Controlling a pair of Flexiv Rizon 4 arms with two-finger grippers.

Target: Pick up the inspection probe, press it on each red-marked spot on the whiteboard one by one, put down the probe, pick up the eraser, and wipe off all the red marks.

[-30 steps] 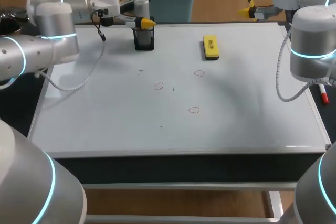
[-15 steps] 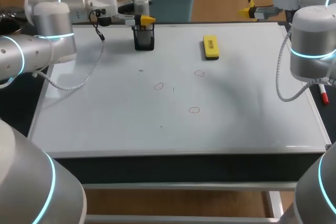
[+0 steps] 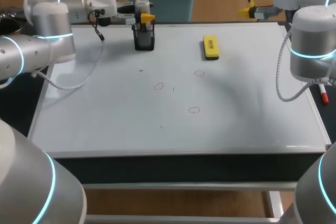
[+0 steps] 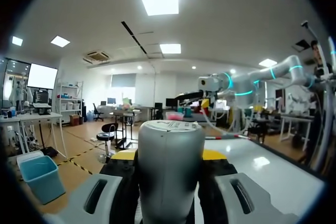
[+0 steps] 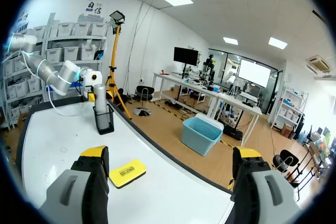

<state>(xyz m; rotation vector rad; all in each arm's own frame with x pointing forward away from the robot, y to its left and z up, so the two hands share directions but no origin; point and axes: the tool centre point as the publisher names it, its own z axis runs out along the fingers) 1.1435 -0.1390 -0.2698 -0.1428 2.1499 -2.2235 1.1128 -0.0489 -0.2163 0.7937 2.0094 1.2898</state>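
The left tool (image 3: pixel 145 19) is plainly seen in its own wrist view. The inspection probe (image 4: pixel 170 171), a grey cylinder, fills the space between the fingers, and the yellow tips are seen on either side of it. Both fingers are pressed against the probe's sides, so the tool is closed on it.

In the head view the probe is seen upright in a black holder (image 3: pixel 144 39) at the upper middle-left of the frame, on the far edge of the whiteboard (image 3: pixel 236 108). Its lower part is concealed by the holder.

The right tool (image 5: pixel 170 155) is spread wide and nothing is held in it. In the head view it is seen at the upper right of the frame.

The yellow eraser (image 3: pixel 210 46) lies flat at the upper middle of the frame, well apart from both tools. In the right wrist view it is found ahead of that tool, nearer the finger on the holder's side.

Three red marks (image 3: pixel 158 85), drawn as small rings, are scattered over the middle of the whiteboard.

Dark print is carried on the eraser's top and faint print on the probe's end, neither clear enough to be read.
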